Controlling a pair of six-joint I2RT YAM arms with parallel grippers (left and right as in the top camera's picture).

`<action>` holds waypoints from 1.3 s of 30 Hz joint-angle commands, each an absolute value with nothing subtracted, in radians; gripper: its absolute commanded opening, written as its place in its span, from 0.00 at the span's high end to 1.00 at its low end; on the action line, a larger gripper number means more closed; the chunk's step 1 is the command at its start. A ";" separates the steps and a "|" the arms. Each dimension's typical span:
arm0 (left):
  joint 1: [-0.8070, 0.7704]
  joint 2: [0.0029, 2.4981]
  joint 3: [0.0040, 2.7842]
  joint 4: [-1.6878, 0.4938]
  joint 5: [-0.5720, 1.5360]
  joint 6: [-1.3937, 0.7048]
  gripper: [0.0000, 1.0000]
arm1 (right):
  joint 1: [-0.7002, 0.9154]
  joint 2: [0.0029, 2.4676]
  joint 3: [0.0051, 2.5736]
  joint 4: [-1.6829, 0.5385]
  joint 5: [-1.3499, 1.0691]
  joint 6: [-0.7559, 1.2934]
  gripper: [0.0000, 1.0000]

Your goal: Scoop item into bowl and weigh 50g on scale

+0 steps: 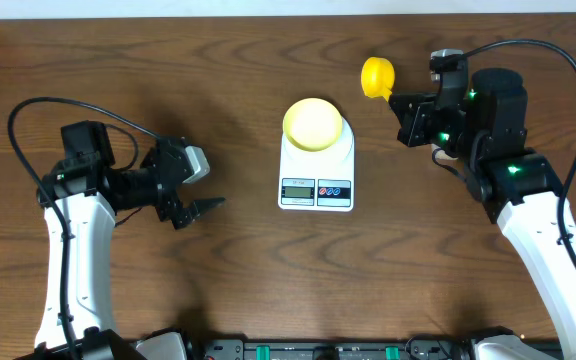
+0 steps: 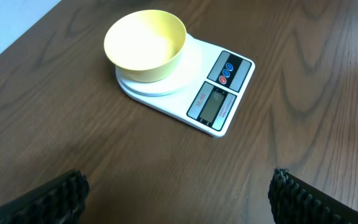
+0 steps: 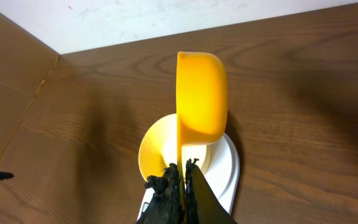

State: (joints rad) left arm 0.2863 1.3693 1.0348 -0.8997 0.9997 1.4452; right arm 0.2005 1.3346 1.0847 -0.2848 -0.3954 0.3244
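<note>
Bright, diffuse lighting; soft shadows lie on the table (image 1: 238, 270); faint sheen on its wood in the left wrist view.

White arm links (image 1: 68, 250) carry black joints (image 1: 493, 95), looping cables (image 1: 528, 43), green lights (image 1: 513, 170).

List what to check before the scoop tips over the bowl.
1. Bowl sits on the scale platform: ok.
2. Bowl is empty: ok.
3. Right gripper has its jaws shut on the scoop handle: ok.
4. Scoop is loaded: cannot tell.
5. Display reads zero: cannot tell.
6. Left gripper is open and apart from the scale: ok.
</note>
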 commanded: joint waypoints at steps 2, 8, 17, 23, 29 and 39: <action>0.290 1.378 1.044 -0.908 1.036 1.497 0.06 | 0.196 1.319 1.100 -0.284 -0.395 0.305 0.99; 0.290 1.378 1.044 -0.901 0.966 1.496 0.05 | 0.196 1.319 1.100 -0.284 -0.395 0.306 0.99; 0.290 1.378 1.044 -0.900 0.921 1.496 0.05 | 0.196 1.319 1.100 -0.285 -0.395 0.306 0.99; 0.290 1.378 1.044 -0.901 0.768 1.496 0.05 | 0.196 1.319 1.100 -0.285 -0.395 0.306 0.99; 0.290 1.378 1.044 -0.900 0.768 1.496 0.05 | 0.196 1.319 1.100 -0.285 -0.395 0.306 0.99; 0.290 1.378 1.044 -0.901 0.768 1.496 0.06 | 0.196 1.319 1.100 -0.285 -0.395 0.305 0.99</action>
